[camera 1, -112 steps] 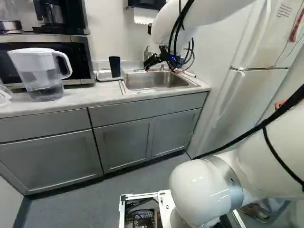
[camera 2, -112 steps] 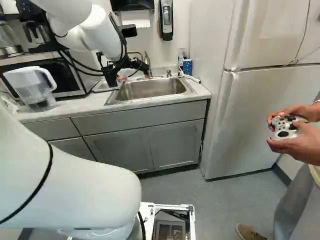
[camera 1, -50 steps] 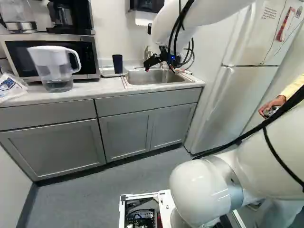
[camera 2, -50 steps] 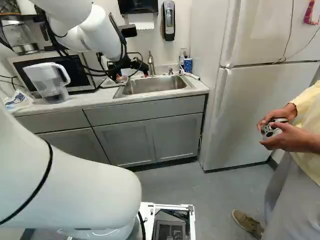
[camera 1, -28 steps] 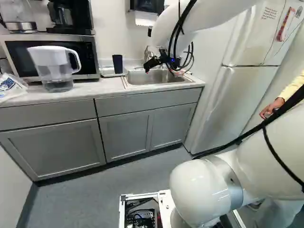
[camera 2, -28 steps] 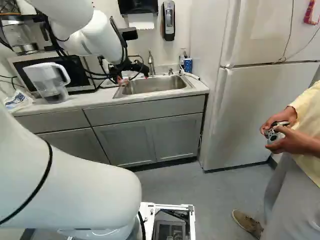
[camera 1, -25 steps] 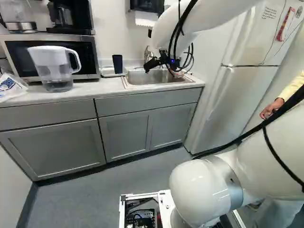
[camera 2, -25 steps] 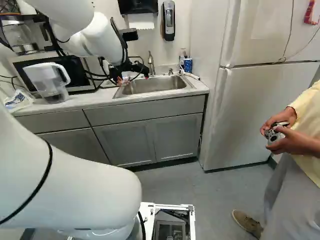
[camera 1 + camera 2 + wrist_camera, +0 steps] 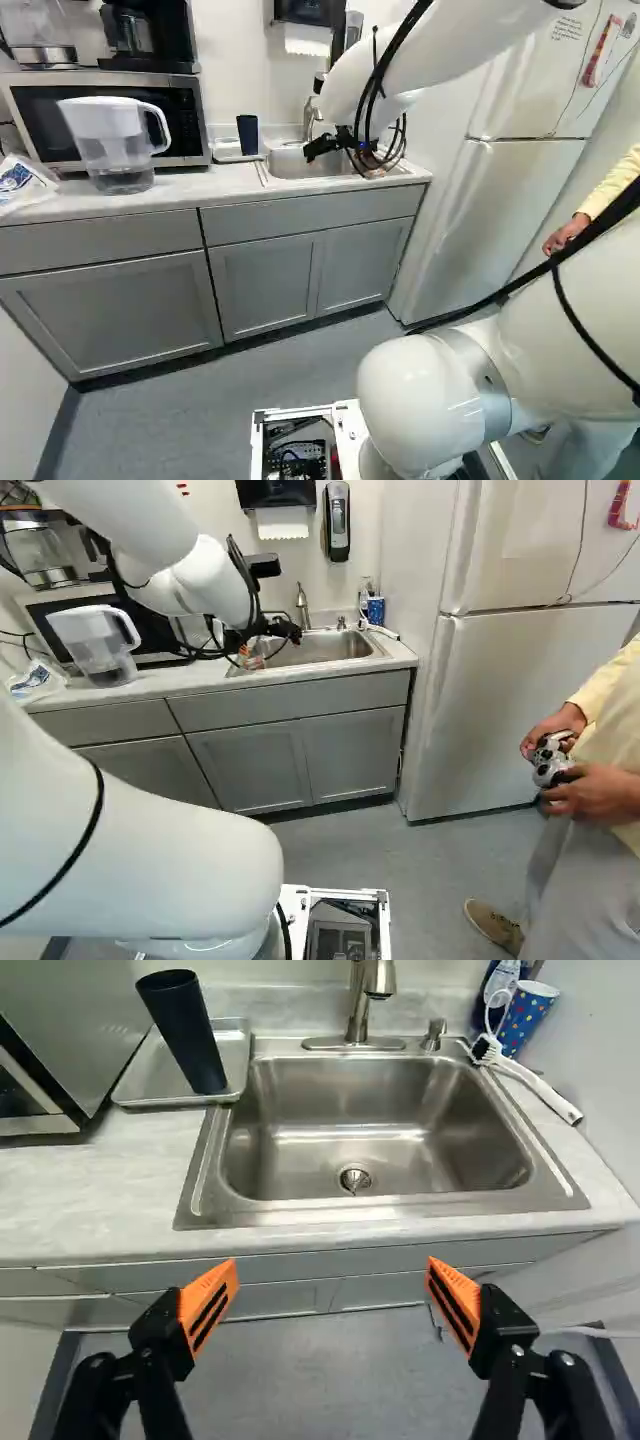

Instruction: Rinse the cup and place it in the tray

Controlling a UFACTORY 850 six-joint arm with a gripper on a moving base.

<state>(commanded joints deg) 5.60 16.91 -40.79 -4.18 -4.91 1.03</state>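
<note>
As I judge, the grasping is still to come – the dark cup (image 9: pixel 185 1035) stands in the tray (image 9: pixel 150 1078), at its front corner beside the sink (image 9: pixel 400 1208), and the gripper (image 9: pixel 332 1268) is open and empty – so next move needs a careful approach

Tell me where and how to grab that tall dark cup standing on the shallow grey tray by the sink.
Probably around mid-height on the tall dark cup, coming level from the counter's front, one finger each side: it stands upright and narrows gently toward its base. The boxy silver microwave beside it likely makes that side tighter.
</note>
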